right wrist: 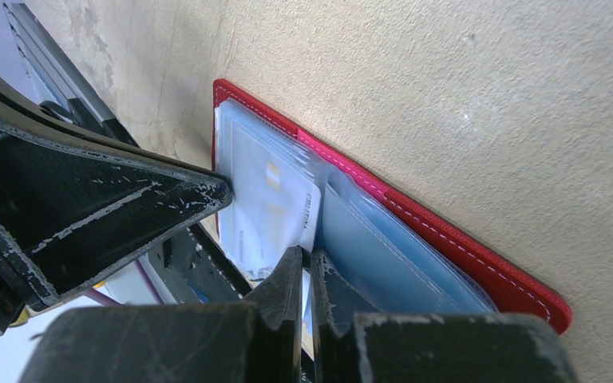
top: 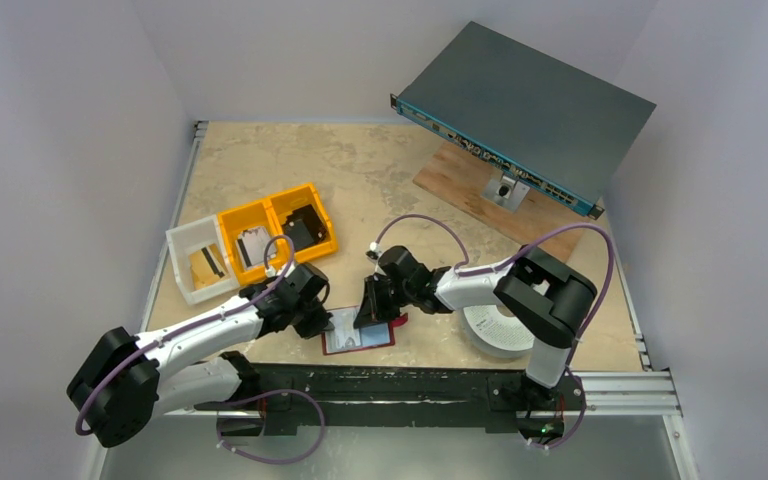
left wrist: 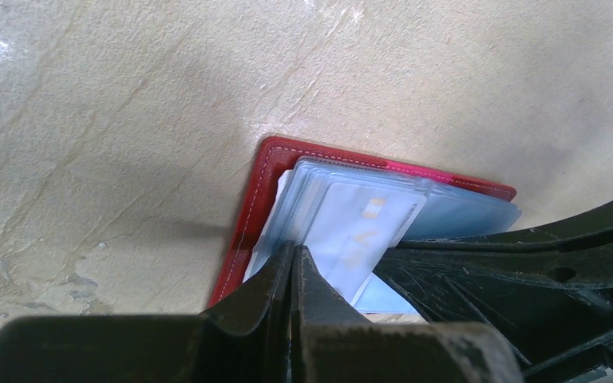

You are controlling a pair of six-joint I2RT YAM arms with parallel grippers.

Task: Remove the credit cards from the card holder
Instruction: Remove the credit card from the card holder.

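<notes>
The card holder lies open and flat near the table's front edge, dark red outside with pale blue-grey sleeves. A pale credit card with a small yellow chip sits askew, partly out of a sleeve. My left gripper is shut with its tips resting on the left edge of the sleeves. My right gripper comes in from the right, its jaws closed to a thin slit on that card's near corner by the centre fold. Other cards are hidden in the sleeves.
Two joined yellow bins and a white bin stand at the left behind my left arm. A grey flat metal unit rests on a wooden board at the back right. A white tape roll lies by the right arm's base.
</notes>
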